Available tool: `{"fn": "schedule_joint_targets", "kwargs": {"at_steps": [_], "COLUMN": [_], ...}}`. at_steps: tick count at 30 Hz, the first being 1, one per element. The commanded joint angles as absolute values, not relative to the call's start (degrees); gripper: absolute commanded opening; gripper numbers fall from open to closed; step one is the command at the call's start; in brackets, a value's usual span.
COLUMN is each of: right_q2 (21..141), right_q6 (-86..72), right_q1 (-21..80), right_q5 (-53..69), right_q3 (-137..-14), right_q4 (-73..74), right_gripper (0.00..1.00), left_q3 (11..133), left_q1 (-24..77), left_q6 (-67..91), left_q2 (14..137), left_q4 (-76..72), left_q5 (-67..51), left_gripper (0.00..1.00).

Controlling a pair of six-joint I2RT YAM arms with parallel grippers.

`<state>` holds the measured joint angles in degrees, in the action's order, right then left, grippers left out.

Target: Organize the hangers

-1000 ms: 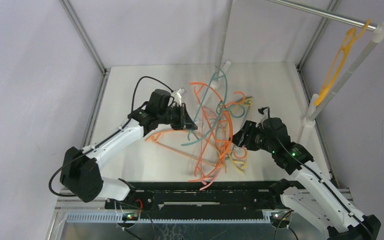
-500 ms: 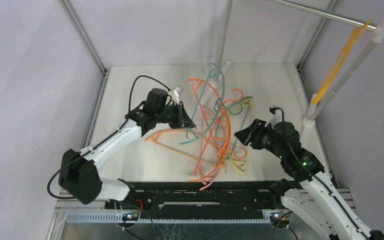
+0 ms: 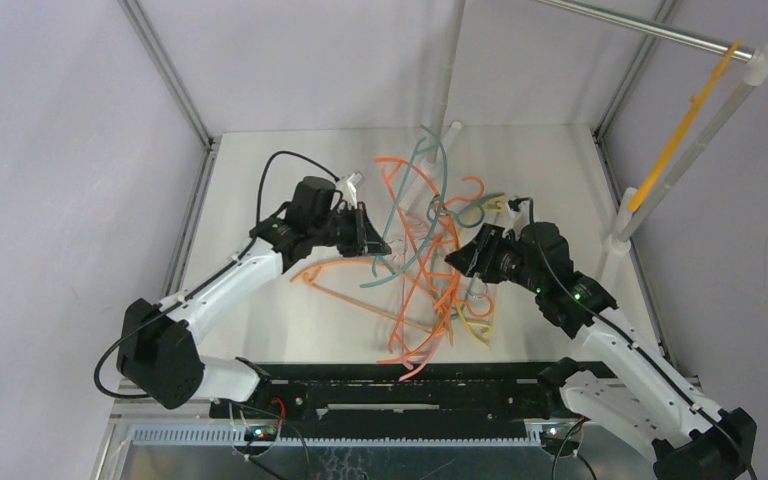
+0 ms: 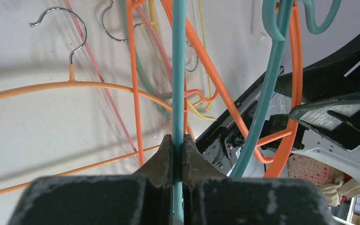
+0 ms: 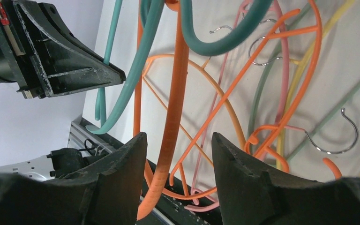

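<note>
A tangle of hangers in orange, teal, pink and yellow lies mid-table. My left gripper is shut on a teal hanger, whose bar runs straight up between its fingertips, lifted above the pile. My right gripper is open at the pile's right side. In the right wrist view a thick orange hanger passes between its spread jaws, nearer the left finger, touching neither. One yellow-orange hanger hangs on the steel rod at top right.
The steel rod meets a slanted white pole, whose base stands at the table's right edge. Another pole rises at the back. Grey walls close in the sides. A black rail runs along the near edge.
My right arm drew back, then moved left into the pile with its jaws open around an orange hanger. The hanging hanger turned edge-on. My left gripper has hardly moved.
</note>
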<state>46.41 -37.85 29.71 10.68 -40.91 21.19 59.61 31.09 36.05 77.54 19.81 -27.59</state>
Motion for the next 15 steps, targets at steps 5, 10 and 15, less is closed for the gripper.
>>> {"fn": "schedule_joint_targets", "kwargs": {"at_steps": [5, 10, 15], "right_q2": [47.5, 48.0, 48.8], "right_q6": [-38.3, -38.5, -37.8], "right_q1": [30.1, 30.5, 33.2], "right_q5": [12.8, 14.9, 11.1], "right_q3": [-41.0, -40.0, -39.9], "right_q4": [11.9, 9.1, 8.5], "right_gripper": [0.48, 0.0, 0.0], "left_q3": [60.1, 60.5, 62.6], "left_q1": [30.8, 30.8, 32.0], "left_q6": [40.0, 42.4, 45.7], "left_q2": [74.2, 74.3, 74.9], "left_q4": [13.9, 11.9, 9.1], "left_q5": [-29.0, -30.0, -31.3], "left_gripper": [0.0, 0.0, 0.0]}}
